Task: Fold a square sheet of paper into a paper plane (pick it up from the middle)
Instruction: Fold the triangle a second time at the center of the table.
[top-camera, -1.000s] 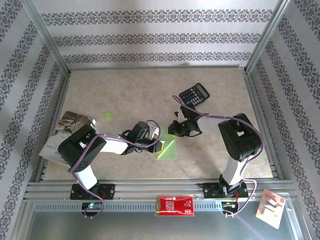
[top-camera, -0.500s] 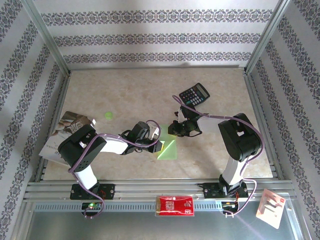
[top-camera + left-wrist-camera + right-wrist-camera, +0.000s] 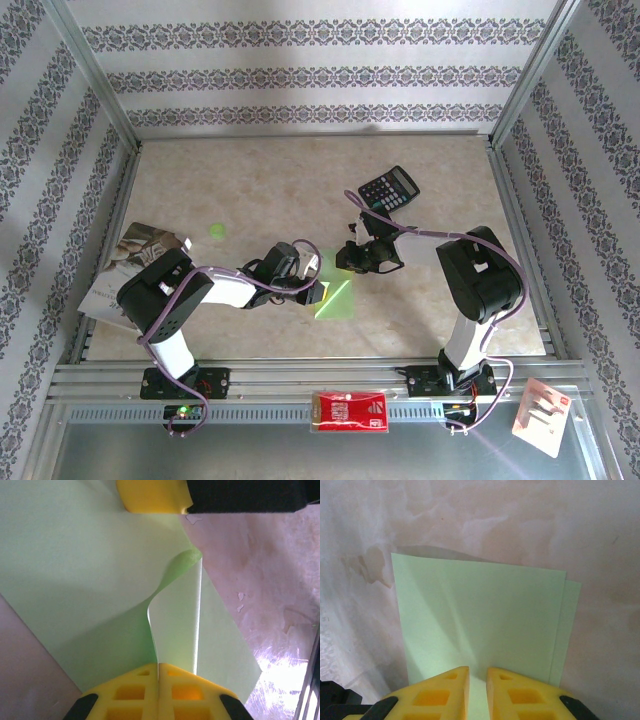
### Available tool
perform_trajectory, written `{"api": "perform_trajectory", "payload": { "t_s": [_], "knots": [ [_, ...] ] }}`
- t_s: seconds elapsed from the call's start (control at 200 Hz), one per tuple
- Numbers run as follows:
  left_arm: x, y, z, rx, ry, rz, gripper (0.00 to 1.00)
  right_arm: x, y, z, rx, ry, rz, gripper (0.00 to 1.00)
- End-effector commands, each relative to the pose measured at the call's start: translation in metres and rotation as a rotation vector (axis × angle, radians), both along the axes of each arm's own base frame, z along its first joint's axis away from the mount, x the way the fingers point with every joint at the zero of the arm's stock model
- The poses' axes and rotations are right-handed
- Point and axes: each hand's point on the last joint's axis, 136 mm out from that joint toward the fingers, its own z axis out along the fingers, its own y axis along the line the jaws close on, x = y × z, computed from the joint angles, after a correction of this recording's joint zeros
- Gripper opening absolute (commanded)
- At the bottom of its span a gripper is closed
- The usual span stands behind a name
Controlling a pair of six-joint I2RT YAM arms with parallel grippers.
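The square sheet of paper [image 3: 338, 298] is light green and lies folded over on the table between the two arms. My left gripper [image 3: 314, 293] is shut on it. In the left wrist view a pinched ridge of paper [image 3: 172, 610] runs straight into the closed yellow jaws [image 3: 158, 666]. My right gripper [image 3: 348, 268] stands at the sheet's far corner, one yellow finger [image 3: 155, 495] resting at the paper's edge. In the right wrist view the folded sheet [image 3: 480, 615] lies flat with its upper layer slightly offset. The right jaws [image 3: 478, 672] stand a narrow gap apart over its near edge.
A black calculator [image 3: 389, 188] lies behind the right gripper. A small green dot [image 3: 217, 230] and a booklet [image 3: 130, 265] are on the left. A red-and-white packet [image 3: 349, 410] and a white card [image 3: 541, 415] sit on the metal ledge in front.
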Motion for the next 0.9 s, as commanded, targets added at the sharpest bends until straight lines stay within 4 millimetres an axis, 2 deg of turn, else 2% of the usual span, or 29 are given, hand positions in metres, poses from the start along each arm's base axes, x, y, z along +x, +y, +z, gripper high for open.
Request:
{"api": "perform_trajectory", "payload": {
  "t_s": [0.0,0.3,0.445,0.639,0.759,0.894],
  "knots": [
    [-0.003,0.017,-0.03,0.102,0.064,0.026,0.0,-0.01,-0.008,-0.017,-0.059,0.054,0.012,0.2],
    [-0.007,0.021,-0.033,0.106,0.072,0.035,0.0,-0.008,-0.007,-0.011,-0.052,0.043,0.013,0.21],
    [-0.01,0.024,-0.036,0.113,0.078,0.04,0.0,0.001,-0.002,0.009,-0.021,0.009,0.022,0.23],
    [-0.011,0.027,-0.039,0.121,0.079,0.044,0.0,0.012,-0.001,0.051,0.034,-0.057,0.02,0.24],
    [-0.013,0.029,-0.041,0.128,0.081,0.047,0.0,-0.002,-0.007,0.068,0.071,-0.072,-0.016,0.22],
    [-0.013,0.029,-0.043,0.127,0.086,0.051,0.0,-0.033,-0.006,0.07,0.162,-0.055,-0.089,0.14]
  ]
}}
